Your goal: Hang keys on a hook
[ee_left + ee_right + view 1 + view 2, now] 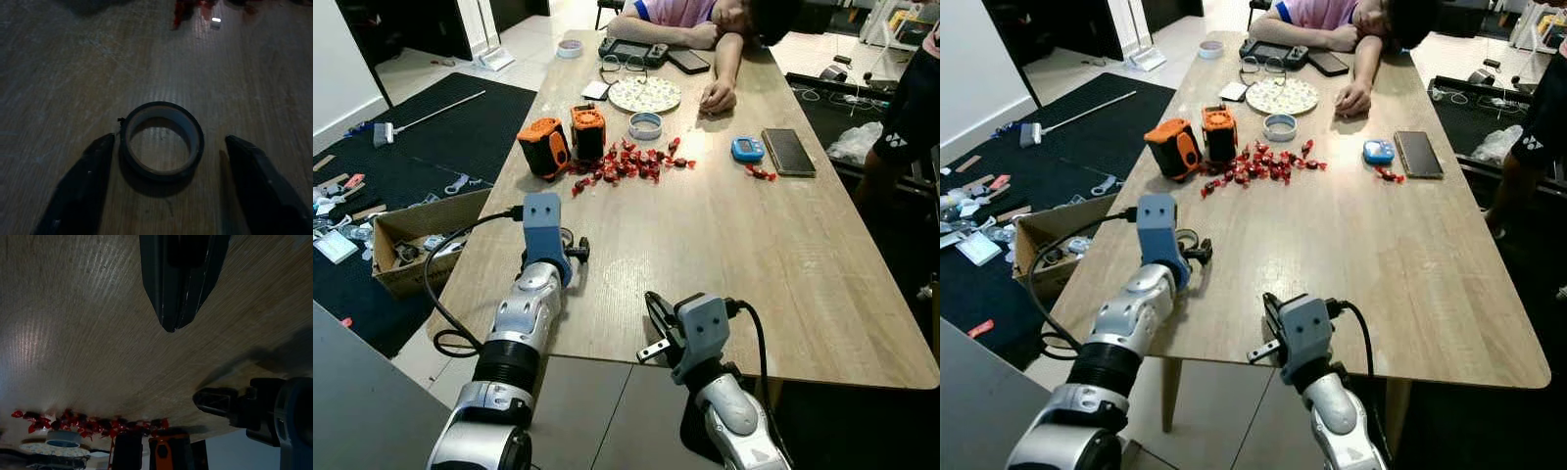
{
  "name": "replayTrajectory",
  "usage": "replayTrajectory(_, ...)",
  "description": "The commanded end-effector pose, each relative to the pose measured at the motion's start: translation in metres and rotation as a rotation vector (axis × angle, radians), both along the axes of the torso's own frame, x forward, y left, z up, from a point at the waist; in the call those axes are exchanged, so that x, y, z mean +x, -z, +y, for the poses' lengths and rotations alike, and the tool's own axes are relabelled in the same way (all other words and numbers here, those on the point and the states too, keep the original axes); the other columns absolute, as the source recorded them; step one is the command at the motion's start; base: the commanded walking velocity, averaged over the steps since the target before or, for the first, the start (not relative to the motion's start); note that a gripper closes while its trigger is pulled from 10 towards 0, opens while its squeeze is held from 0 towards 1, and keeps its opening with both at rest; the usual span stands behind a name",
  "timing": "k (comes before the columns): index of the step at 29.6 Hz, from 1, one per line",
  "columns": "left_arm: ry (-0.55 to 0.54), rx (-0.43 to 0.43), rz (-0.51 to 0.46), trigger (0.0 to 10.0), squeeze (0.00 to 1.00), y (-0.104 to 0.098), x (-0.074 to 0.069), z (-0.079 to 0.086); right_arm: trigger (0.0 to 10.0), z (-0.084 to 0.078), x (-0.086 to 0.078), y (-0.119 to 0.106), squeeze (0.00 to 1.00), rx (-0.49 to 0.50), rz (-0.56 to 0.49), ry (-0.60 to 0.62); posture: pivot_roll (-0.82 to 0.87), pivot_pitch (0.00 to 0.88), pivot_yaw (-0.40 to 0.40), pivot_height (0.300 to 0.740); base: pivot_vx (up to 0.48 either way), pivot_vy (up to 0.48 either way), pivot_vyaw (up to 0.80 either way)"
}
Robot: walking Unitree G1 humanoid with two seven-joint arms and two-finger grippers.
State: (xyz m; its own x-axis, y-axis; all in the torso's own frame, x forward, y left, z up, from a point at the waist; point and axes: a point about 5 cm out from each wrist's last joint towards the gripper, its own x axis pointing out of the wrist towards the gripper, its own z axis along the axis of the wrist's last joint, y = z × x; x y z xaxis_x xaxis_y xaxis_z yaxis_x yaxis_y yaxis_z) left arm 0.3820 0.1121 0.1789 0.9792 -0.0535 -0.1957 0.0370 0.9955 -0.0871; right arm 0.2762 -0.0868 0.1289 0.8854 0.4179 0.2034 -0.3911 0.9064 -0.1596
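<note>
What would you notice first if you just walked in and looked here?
Probably the person slumped over the far end of the long wooden table. Next, the heap of red candies beside two orange boxes in the middle. Nearer, the left gripper sits open around a roll of tape.

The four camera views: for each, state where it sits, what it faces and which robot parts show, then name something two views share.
Left eye view: head, looking down at the wooden table; both silver arms show.
Right eye view: same scene, slightly shifted.
Left wrist view: looks along the open left pincer at a tape roll.
Right wrist view: looks along the shut right pincer across the table; the left pincer shows.
Shared: red candies.
</note>
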Motion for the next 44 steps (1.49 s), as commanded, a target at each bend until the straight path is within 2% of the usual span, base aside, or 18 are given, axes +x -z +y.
replayTrajectory(1, 0.012, 0.001, 0.104, 4.1, 0.00, 0.025, -0.006, -0.008, 10.0, 0.001, -0.004, 0.003, 0.00, -0.001, 0.016, -0.007, 0.12, 0.285, 0.017, 0.740, 0.000, 0.000, 0.00)
replayTrajectory(5, 0.000, 0.004, 0.101, 3.5, 0.00, 0.026, -0.006, -0.005, 10.0, 0.000, -0.003, 0.002, 0.00, -0.002, 0.016, -0.006, 0.12, 0.283, 0.017, 0.740, 0.000, 0.000, 0.00)
replayTrajectory(6, -0.004, 0.005, 0.098, 9.5, 0.00, 0.025, -0.005, -0.004, 10.0, 0.000, -0.003, 0.002, 0.00, -0.003, 0.016, -0.006, 0.12, 0.282, 0.016, 0.740, 0.000, 0.000, 0.00)
replayTrajectory(8, -0.007, 0.006, 0.097, 10.0, 0.00, 0.025, -0.005, -0.004, 10.0, 0.000, -0.003, 0.002, 0.00, -0.003, 0.016, -0.006, 0.12, 0.282, 0.016, 0.740, 0.000, 0.000, 0.00)
replayTrajectory(16, 0.014, -0.011, -0.001, 10.0, 0.00, 0.006, -0.008, 0.001, 10.0, 0.000, -0.002, 0.002, 0.00, -0.004, 0.014, -0.006, 0.13, 0.266, 0.013, 0.740, 0.000, 0.000, 0.00)
replayTrajectory(17, 0.035, -0.013, -0.154, 10.0, 0.00, -0.019, -0.016, 0.007, 10.0, 0.000, 0.000, 0.001, 0.00, -0.004, 0.012, -0.004, 0.14, 0.253, 0.007, 0.740, 0.000, 0.000, 0.00)
replayTrajectory(19, 0.038, -0.009, -0.205, 10.0, 0.00, -0.027, -0.020, 0.009, 10.0, -0.001, 0.001, 0.001, 0.00, -0.004, 0.011, -0.003, 0.14, 0.253, 0.007, 0.740, 0.000, 0.000, 0.00)
replayTrajectory(21, 0.017, 0.074, -0.365, 10.0, 0.00, -0.050, -0.035, 0.020, 10.0, -0.001, 0.003, 0.001, 0.00, -0.005, 0.008, -0.004, 0.16, 0.235, -0.001, 0.740, 0.000, 0.000, 0.00)
replayTrajectory(22, 0.017, 0.074, -0.365, 10.0, 0.00, -0.050, -0.035, 0.020, 10.0, -0.001, 0.003, 0.001, 0.00, -0.005, 0.008, -0.004, 0.16, 0.235, -0.001, 0.740, 0.000, 0.000, 0.00)
replayTrajectory(24, -0.020, 0.122, -0.465, 10.0, 0.00, -0.063, -0.052, 0.029, 10.0, -0.001, 0.006, 0.000, 0.00, -0.006, 0.003, -0.009, 0.17, 0.219, -0.009, 0.740, 0.000, 0.000, 0.00)
replayTrajectory(25, -0.020, 0.122, -0.465, 10.0, 0.00, -0.063, -0.052, 0.029, 10.0, -0.001, 0.006, 0.000, 0.00, -0.006, 0.003, -0.009, 0.17, 0.219, -0.009, 0.740, 0.000, 0.000, 0.00)
replayTrajectory(26, -0.057, 0.153, -0.518, 10.0, 0.00, -0.067, -0.065, 0.036, 10.0, 0.000, 0.009, -0.002, 0.00, -0.006, -0.007, -0.013, 0.18, 0.207, -0.014, 0.740, 0.000, 0.000, 0.00)
replayTrajectory(29, -0.132, 0.272, -0.597, 10.0, 0.00, -0.068, -0.084, 0.043, 10.0, 0.001, 0.016, -0.011, 0.00, 0.000, -0.038, -0.018, 0.19, 0.180, -0.028, 0.740, 0.000, 0.000, 0.00)
replayTrajectory(30, -0.132, 0.272, -0.597, 10.0, 0.00, -0.068, -0.084, 0.043, 10.0, 0.001, 0.016, -0.011, 0.00, 0.000, -0.038, -0.018, 0.19, 0.180, -0.028, 0.740, 0.000, 0.000, 0.00)
replayTrajectory(33, -0.172, 0.393, -0.608, 10.0, 0.00, -0.052, -0.105, 0.046, 10.0, 0.003, 0.021, -0.023, 0.00, 0.019, -0.078, -0.016, 0.20, 0.157, -0.041, 0.740, 0.000, 0.000, 0.00)
replayTrajectory(35, -0.178, 0.417, -0.588, 10.0, 0.00, -0.040, -0.115, 0.047, 10.0, 0.003, 0.024, -0.031, 0.00, 0.035, -0.098, -0.010, 0.20, 0.147, -0.048, 0.740, 0.000, 0.000, 0.00)
replayTrajectory(41, -0.198, 0.346, -0.507, 10.0, 0.00, -0.024, -0.129, 0.043, 10.0, -0.002, 0.026, -0.043, 0.00, 0.075, -0.129, 0.015, 0.20, 0.123, -0.067, 0.740, 0.000, 0.000, 0.00)
replayTrajectory(44, -0.214, 0.337, -0.499, 10.0, 0.00, -0.023, -0.130, 0.042, 10.0, -0.005, 0.027, -0.046, 0.00, 0.089, -0.135, 0.026, 0.20, 0.123, -0.067, 0.740, 0.000, 0.000, 0.00)
